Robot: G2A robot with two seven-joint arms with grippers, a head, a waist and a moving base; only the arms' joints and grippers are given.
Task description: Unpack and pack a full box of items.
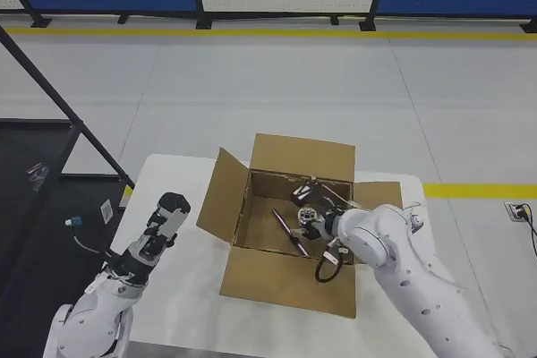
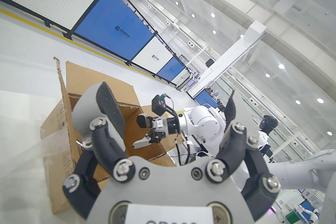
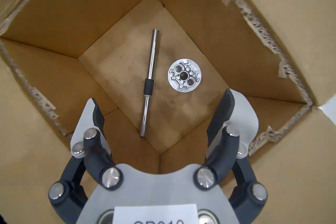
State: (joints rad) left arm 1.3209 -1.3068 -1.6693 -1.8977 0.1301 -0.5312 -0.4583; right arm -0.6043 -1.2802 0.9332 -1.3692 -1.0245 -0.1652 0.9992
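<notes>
The cardboard box [image 1: 286,279] sits open on the worktop [image 1: 179,268], flaps folded out. The right tool [image 3: 161,101] hangs over the box's opening, fingers spread wide with nothing between them. Down on the box floor there's a metal rod [image 3: 149,83] with a dark collar. Just beside it, not touching, is a round metal disc [image 3: 184,75] with holes. The left tool [image 2: 168,95] is outside the box, off its left flap above the worktop, also spread open and empty.
</notes>
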